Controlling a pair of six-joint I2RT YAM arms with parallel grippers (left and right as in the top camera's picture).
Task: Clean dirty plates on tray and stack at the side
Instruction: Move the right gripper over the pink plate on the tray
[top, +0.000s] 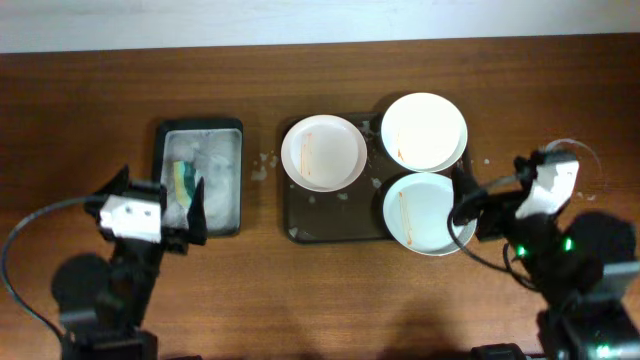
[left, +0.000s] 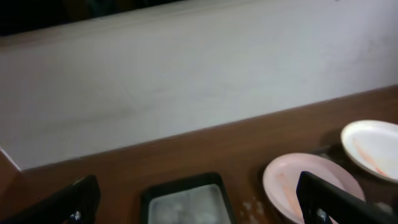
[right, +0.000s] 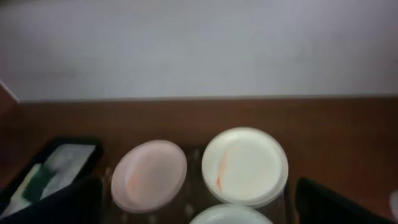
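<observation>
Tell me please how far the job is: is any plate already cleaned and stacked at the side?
Done: nothing yet. The left plate, the far right plate and the near right plate all sit on the tray with orange smears, and none is stacked beside it. In hand: nothing. The left fingers and right fingers stand open and empty, and the sponge lies in the small soapy tray. Left: every plate.
</observation>
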